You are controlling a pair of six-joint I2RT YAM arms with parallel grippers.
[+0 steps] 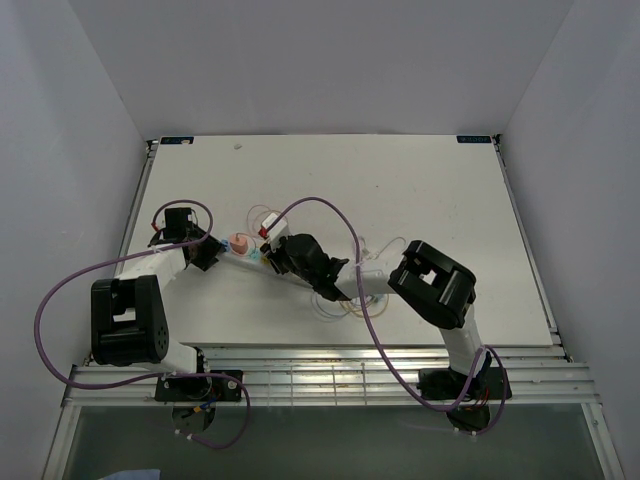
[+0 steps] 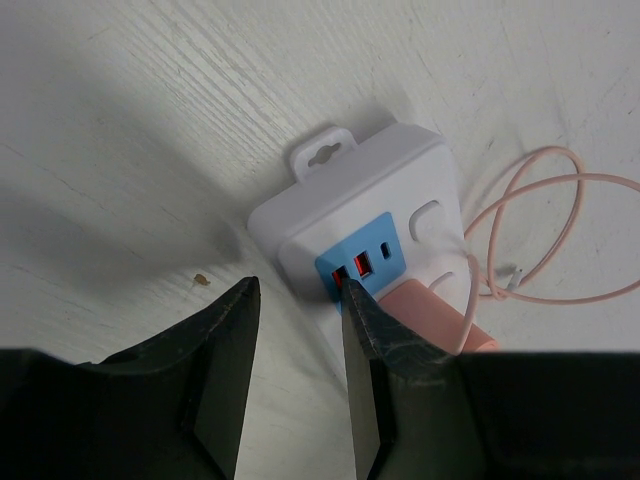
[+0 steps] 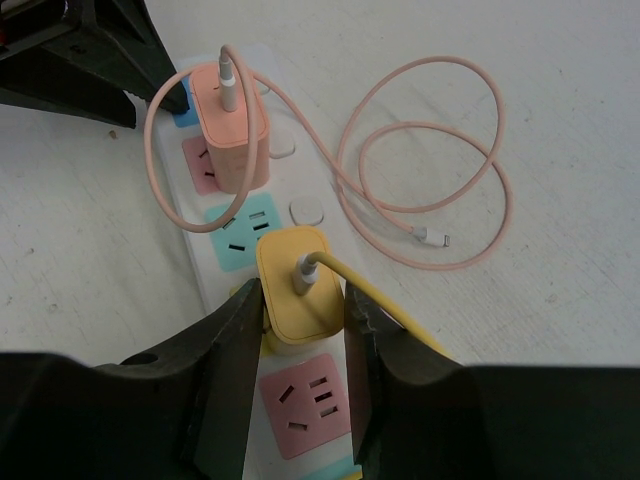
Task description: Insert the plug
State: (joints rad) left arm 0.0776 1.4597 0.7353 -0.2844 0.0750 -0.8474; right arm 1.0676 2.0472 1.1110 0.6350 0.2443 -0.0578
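Right pincer clamped on yellow plug, pink plug beside, left pincer apart

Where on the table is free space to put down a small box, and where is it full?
Free: the far half of the table, between the strip and the back edge, and the right side, between the right arm and the right edge. Crowded: around the strip, with left tool, right tool, pink charger, yellow charger and cable.
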